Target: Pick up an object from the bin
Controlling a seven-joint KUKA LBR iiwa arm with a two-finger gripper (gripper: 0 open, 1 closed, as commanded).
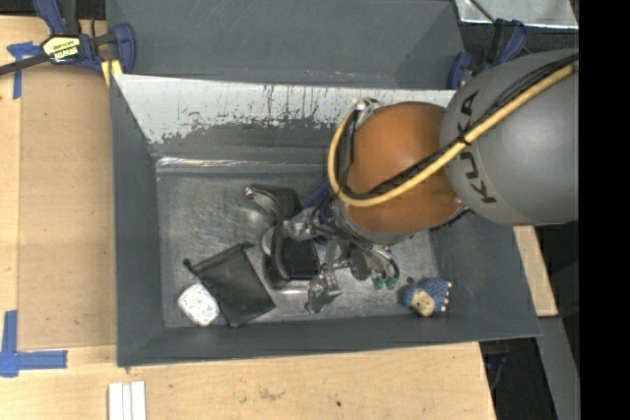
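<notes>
Arm (512, 143) over scuffed grey bin (138, 241); gripper (317, 272) nr black pouch (231, 282).

Oblique overhead view onto bin (295, 34)

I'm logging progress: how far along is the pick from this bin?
Done: the hand is down near the floor of the bin, beside a small black block in the middle. In hand: possibly a grasp, but no grip is visible. Left: lifting something out; the black pouch, white piece and blue-and-yellow toy lie on the floor.
</notes>
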